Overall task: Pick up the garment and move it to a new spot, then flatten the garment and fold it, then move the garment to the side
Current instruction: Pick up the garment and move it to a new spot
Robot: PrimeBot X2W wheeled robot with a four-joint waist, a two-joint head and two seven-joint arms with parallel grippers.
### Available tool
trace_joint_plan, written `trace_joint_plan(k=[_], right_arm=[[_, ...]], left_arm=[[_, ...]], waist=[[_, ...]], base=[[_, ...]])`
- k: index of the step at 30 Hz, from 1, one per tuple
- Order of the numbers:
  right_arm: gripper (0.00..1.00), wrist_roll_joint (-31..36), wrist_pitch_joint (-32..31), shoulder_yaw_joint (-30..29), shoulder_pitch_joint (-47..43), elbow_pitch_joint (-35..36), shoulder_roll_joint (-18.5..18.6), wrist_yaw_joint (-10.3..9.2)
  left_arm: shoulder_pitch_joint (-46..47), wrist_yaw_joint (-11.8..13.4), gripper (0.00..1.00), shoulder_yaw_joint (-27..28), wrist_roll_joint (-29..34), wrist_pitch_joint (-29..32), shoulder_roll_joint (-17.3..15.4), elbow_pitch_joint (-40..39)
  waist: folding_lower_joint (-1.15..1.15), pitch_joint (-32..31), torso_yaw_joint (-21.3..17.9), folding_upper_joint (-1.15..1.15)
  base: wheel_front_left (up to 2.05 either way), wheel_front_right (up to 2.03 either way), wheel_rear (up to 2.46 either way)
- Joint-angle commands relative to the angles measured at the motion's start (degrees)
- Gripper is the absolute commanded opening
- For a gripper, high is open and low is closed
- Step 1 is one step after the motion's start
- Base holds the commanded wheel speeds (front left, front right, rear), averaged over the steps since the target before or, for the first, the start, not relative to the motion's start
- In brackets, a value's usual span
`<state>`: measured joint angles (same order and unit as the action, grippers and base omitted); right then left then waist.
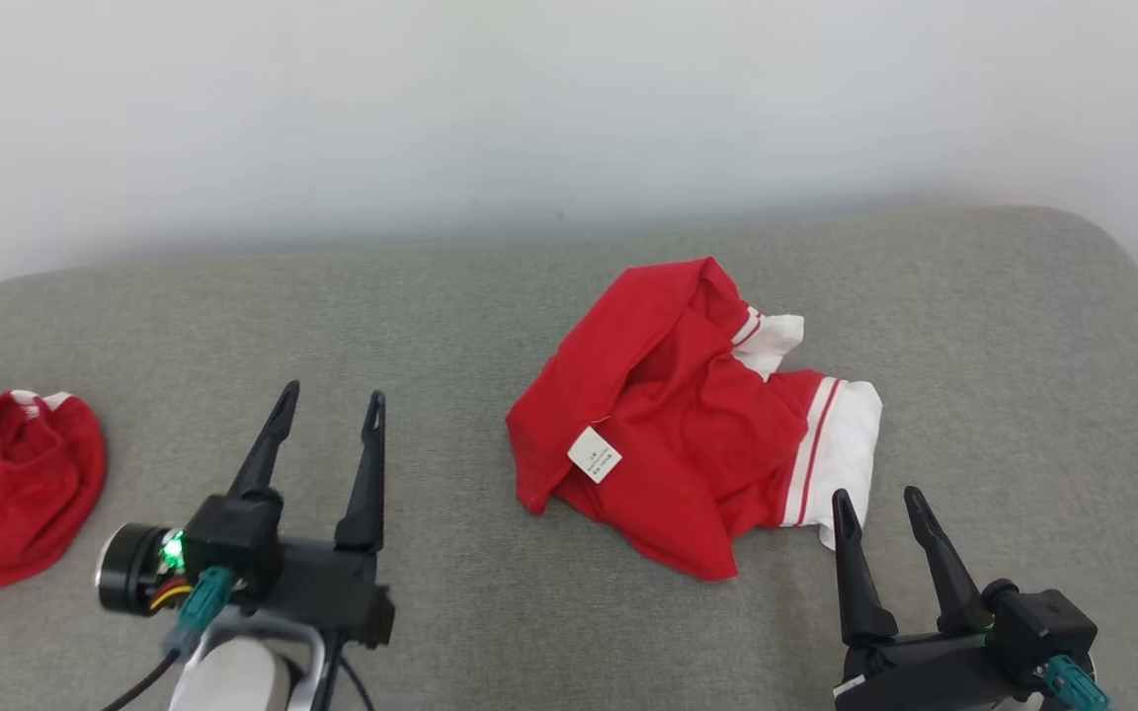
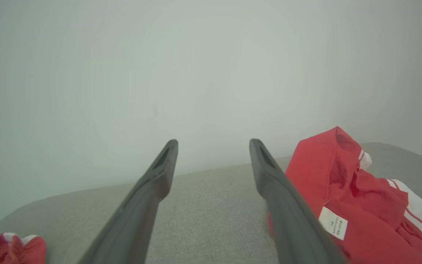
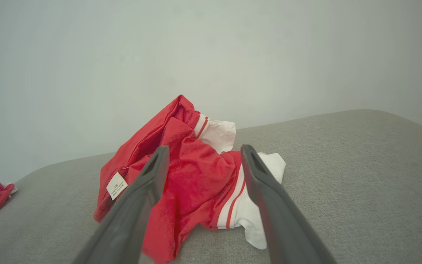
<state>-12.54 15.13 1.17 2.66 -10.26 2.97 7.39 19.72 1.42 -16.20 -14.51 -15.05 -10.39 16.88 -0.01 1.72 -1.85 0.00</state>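
Grey cushion [image 1: 450,326] holds the crumpled garment [image 1: 668,425]; your left gripper [image 1: 332,393] and right gripper [image 1: 876,495] gape wide, empty. Pinch several layers and it may bunch.

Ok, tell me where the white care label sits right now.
In the head view the care label lies on the near-left part of the crumpled red garment, between the left end effector and the right end effector.

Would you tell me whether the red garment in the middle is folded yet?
Not folded: the garment lies in a crumpled heap, cloth bunched over itself, label showing, white cuffs poking out.
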Motion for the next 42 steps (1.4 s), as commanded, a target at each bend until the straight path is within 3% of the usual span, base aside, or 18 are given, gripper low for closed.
trace_joint_plan(k=[1,9,21,36,42], right_arm=[[1.00,0.7,0.0,0.0,-0.6,0.2,-0.2,0.20],[1.00,0.8,0.0,-0.8,-1.5,1.6,-0.2,0.20],[1.00,1.6,0.0,-2.1,-2.6,1.7,-0.2,0.20],[1.00,2.5,0.0,-3.2,-3.0,1.1,-0.2,0.20],[1.00,2.8,0.0,-3.5,-3.4,0.7,-0.2,0.20]], left_arm=[[-1.1,-0.3,1.00,0.3,0.2,-0.2,-0.4,-0.7],[-10.2,-0.4,1.00,5.4,0.2,-0.2,-3.0,-5.1],[-19.4,0.9,1.00,12.5,1.3,-0.2,-0.4,-9.5],[-22.3,-4.4,1.00,14.2,5.3,-0.2,1.4,-9.0],[-22.7,-5.2,1.00,14.3,6.3,-0.2,1.6,-7.2]], waist=[[0.01,-1.0,1.3,0.00],[0.01,-1.6,2.3,0.00],[0.01,-2.4,2.6,0.00],[0.01,-3.0,2.1,0.00],[0.01,-3.1,1.9,0.00]], base=[[0.00,0.00,0.00],[0.00,0.00,0.00],[0.00,0.00,0.00],[0.00,0.00,0.00],[0.00,0.00,0.00]])
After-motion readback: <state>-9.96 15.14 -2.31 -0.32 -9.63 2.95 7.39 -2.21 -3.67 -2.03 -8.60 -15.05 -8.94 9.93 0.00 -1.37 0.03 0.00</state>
